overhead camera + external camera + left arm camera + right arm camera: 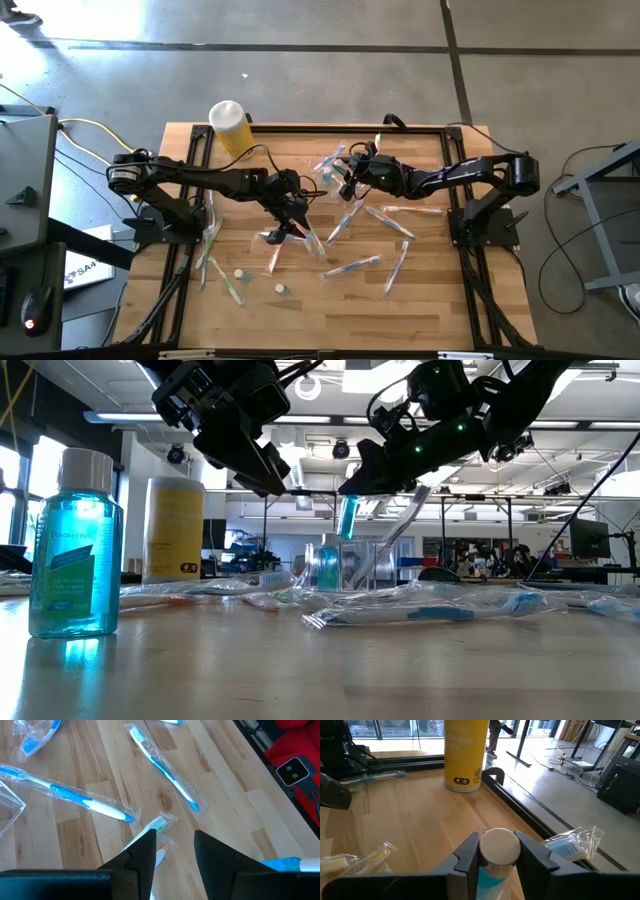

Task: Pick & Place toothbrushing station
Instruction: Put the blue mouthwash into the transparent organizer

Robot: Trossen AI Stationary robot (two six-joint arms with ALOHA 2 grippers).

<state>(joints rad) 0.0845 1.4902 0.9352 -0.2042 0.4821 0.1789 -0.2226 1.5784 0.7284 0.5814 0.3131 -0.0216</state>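
The right gripper [497, 851] hangs above the far middle of the table, its fingers clamped on a small blue bottle [347, 517] with a white cap [499, 846], lifted clear of the wood. Just below and beside it stands the clear holder cup [362, 565], with one wrapped brush leaning in it. The left gripper [174, 851] hovers low over the table's middle, its fingers parted with nothing between them; a green-headed wrapped toothbrush [156, 825] lies just beside its left finger.

Around both tools the wood is crowded: wrapped blue toothbrushes [165, 767] lie scattered across the middle and right of the wooden table [430, 310], more along the left edge, and two small blue bottles with white caps stand near the front left. A teal bottle [75, 545] stands close to the near edge in the low view. The yellow cylinder [231, 127] stands at the far left corner, well apart from both grippers.

A black frame rail [530, 815] runs along the table's far edge, close to the right gripper. The front strip of the table, toward the near edge, holds the fewest brushes and gives the most open room.
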